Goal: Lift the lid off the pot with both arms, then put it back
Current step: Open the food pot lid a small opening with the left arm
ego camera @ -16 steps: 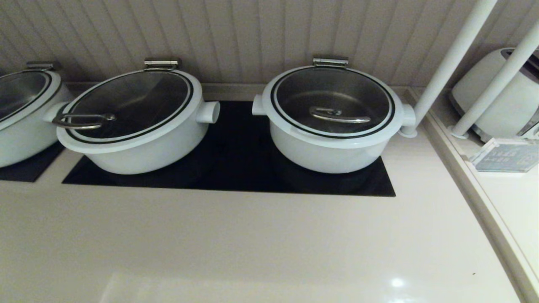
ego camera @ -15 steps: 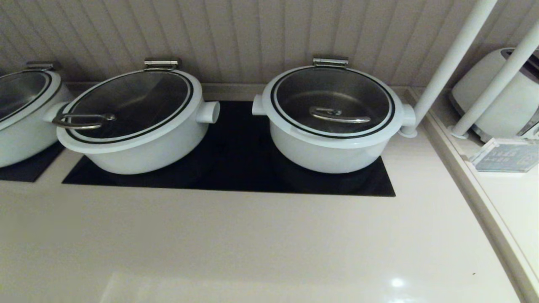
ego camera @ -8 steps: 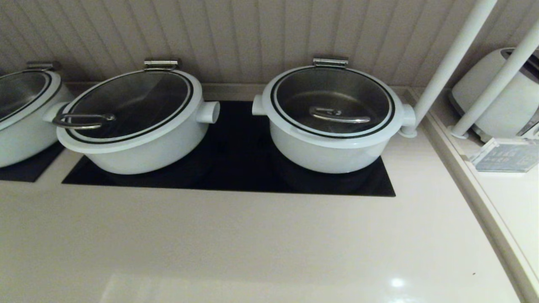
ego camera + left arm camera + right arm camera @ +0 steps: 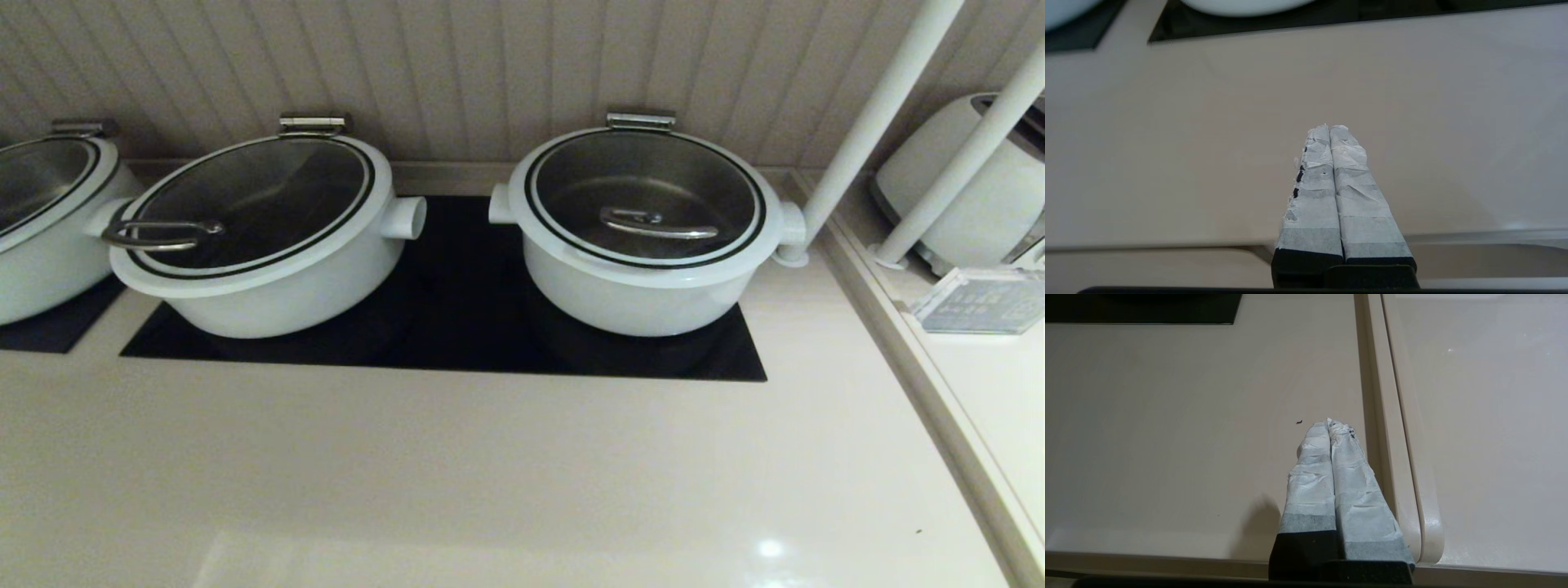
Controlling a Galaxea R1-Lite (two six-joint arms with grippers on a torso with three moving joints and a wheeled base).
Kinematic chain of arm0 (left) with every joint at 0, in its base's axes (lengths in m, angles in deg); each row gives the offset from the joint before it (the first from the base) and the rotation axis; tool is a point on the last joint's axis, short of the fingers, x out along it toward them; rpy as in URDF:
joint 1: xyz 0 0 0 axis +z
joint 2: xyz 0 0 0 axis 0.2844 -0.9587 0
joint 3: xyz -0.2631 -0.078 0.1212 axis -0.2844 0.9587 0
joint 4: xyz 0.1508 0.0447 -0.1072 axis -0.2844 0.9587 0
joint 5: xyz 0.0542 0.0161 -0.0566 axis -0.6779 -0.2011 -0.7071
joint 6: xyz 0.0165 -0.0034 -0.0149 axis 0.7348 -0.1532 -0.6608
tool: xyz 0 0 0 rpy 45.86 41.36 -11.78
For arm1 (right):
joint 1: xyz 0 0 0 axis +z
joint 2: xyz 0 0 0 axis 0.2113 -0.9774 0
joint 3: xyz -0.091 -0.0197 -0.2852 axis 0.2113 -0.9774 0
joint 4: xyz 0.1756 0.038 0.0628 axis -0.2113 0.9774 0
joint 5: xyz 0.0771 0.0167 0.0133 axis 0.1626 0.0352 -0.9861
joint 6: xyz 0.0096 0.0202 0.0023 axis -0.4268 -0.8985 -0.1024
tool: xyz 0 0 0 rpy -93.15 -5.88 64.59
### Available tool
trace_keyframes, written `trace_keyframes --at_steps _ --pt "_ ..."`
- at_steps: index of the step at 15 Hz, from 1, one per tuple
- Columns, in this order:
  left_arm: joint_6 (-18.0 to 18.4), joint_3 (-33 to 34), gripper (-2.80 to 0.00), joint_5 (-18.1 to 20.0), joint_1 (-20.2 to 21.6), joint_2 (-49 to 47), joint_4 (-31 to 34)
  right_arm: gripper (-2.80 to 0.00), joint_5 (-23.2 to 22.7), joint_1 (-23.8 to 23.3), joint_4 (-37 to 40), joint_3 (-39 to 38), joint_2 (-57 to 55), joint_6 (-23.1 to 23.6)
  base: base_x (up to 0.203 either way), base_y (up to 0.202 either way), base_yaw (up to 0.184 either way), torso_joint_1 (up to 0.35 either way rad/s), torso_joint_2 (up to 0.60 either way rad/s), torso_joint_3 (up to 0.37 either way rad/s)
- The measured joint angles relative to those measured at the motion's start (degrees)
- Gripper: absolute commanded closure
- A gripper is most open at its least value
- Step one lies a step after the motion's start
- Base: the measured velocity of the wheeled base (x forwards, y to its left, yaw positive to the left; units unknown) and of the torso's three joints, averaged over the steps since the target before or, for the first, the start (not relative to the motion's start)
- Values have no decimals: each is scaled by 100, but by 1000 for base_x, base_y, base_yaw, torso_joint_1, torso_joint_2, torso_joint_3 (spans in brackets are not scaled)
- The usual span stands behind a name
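Note:
The pot (image 4: 641, 298) is wide, round and white and stands on the right of a black hob panel (image 4: 457, 327) in the head view. The lid (image 4: 571, 245), glass with a white rim, a black ring and a steel bar handle (image 4: 658, 224), sits closed on it. Neither arm shows in the head view. My left gripper (image 4: 1329, 127) is shut and empty above the beige counter near its front edge. My right gripper (image 4: 1328, 422) is shut and empty above the counter, beside a raised beige divider (image 4: 1396, 428).
A like white pot (image 4: 261, 278) whose lid has a loop handle (image 4: 155, 234) stands on the hob's left, and a third pot (image 4: 41, 220) at the far left. Two white poles (image 4: 873, 122) stand at the right, one on each side of the divider, with a white appliance (image 4: 980, 188) beyond it.

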Motion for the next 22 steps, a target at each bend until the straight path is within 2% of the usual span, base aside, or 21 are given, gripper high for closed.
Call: trace_keyframes --at_steps 2,5,7,10,13,16,18,22 --pt "13 -86 0 109 0 0 -20 0 -2 -1 -2 0 0 2 0 0 0 0 0 0" --pt "17 -533 0 714 0 -56 14 0 -2 0 -2 0 0 0 0 0 0 0 0 0" --pt "26 -934 0 945 -2 -344 -11 0 -2 0 -2 0 0 -2 0 0 0 0 0 0" --pt "34 -1862 0 1283 -29 -1210 -32 0 -2 0 -2 0 0 0 0 0 0 0 0 0" --pt "64 -2917 0 1819 -46 -2313 -80 0 -13 0 -2 0 0 15 0 0 0 0 0 0" --pt "102 -3601 0 2286 -64 -3392 -483 0 -11 0 -2 0 0 9 0 0 0 0 0 0" --pt "96 -3925 0 2417 -296 -4002 -713 0 -12 0 -2 0 0 22 0 0 0 0 0 0" --pt "65 -4336 0 2444 -1157 -4941 -788 0 -20 0 -2 -2 0 44 0 0 0 0 0 0"
